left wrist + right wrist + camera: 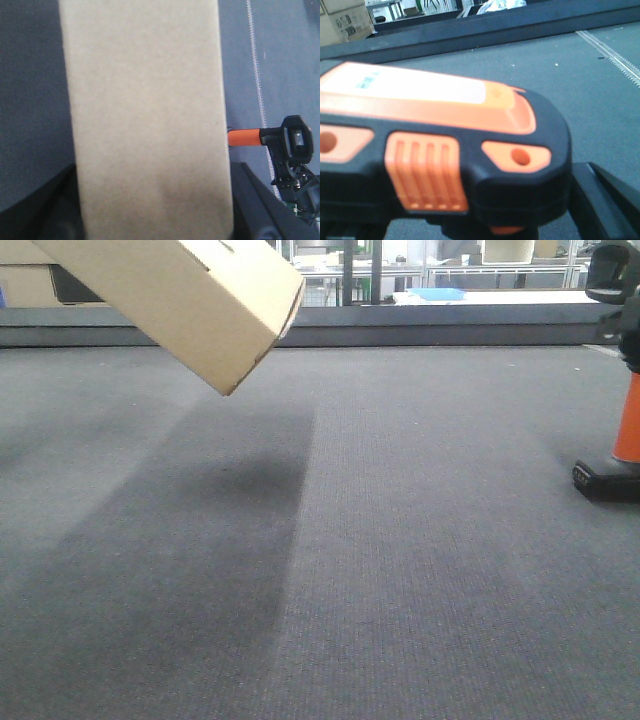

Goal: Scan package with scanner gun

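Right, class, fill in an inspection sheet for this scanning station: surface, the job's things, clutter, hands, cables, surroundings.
surface: grey woven mat, with the raised box's shadow across it.
job's things: package off the mat and tilted, label not in view; scanner gun at the right, its black base apparently resting on the mat.
clutter: nothing seen.
hands: left hand shut on the package, a finger on either side; right hand at the scanner gun's head, grip cannot be told.
cables: nothing seen.
surroundings: dark kerb behind the mat; beyond it stacked cartons and a blue tray.
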`<state>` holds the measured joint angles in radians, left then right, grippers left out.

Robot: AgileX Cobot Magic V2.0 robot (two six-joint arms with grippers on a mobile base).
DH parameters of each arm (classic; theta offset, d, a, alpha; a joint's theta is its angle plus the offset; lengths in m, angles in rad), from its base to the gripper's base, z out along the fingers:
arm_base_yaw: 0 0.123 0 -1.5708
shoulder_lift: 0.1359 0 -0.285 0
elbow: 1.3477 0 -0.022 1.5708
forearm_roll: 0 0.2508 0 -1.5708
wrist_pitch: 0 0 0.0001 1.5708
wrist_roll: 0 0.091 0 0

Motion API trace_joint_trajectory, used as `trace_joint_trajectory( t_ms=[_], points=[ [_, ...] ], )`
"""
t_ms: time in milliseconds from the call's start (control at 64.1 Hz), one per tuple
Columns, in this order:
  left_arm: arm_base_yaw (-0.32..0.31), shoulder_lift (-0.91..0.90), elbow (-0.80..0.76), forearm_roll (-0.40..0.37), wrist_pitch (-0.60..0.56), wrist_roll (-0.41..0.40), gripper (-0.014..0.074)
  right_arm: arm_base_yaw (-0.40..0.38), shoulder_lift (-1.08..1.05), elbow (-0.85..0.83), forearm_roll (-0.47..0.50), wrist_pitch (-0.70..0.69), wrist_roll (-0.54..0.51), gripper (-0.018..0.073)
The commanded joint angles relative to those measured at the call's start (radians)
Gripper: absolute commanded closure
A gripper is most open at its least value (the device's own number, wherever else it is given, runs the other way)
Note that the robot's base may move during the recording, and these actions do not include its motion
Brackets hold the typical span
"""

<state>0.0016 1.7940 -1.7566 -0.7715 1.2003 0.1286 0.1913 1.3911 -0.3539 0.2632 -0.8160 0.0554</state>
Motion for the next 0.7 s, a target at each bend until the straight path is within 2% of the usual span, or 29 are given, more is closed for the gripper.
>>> trace_joint_trajectory(
  t_ms=[0,78,156,250,359,437,546,686],
  points=[
    [0.005,-0.004,-0.001,-0.029,-0.015,0.003,0.0707,0.002,0.011,-0.005,0.001,-0.026,0.006,0.0001],
    [0.005,-0.004,-0.001,-0.029,-0.016,0.003,0.0707,0.002,0.02,-0.005,0.006,-0.028,0.006,0.0041],
    [0.005,-0.004,-0.001,-0.029,-0.016,0.003,0.0707,0.002,0.021,-0.005,0.011,-0.028,0.006,0.0139],
    [0.005,-0.004,-0.001,-0.029,-0.016,0.003,0.0707,0.002,0.021,-0.005,0.011,-0.028,0.006,0.0324],
    [0.005,-0.004,-0.001,-0.029,-0.016,0.003,0.0707,0.002,0.021,-0.005,0.011,-0.028,0.006,0.0586],
    [0.005,-0.004,-0.001,-0.029,-0.013,0.003,0.0707,0.002,0.021,-0.005,0.011,-0.028,0.006,0.073],
    [0.005,-0.004,-0.001,-0.024,0.004,0.003,0.0707,0.002,0.021,-0.005,0.011,-0.047,0.006,0.072],
    [0.005,-0.004,-0.014,0.043,0.021,0.003,0.0707,0.002,-0.006,-0.011,0.011,-0.073,0.001,0.072]
  ],
)
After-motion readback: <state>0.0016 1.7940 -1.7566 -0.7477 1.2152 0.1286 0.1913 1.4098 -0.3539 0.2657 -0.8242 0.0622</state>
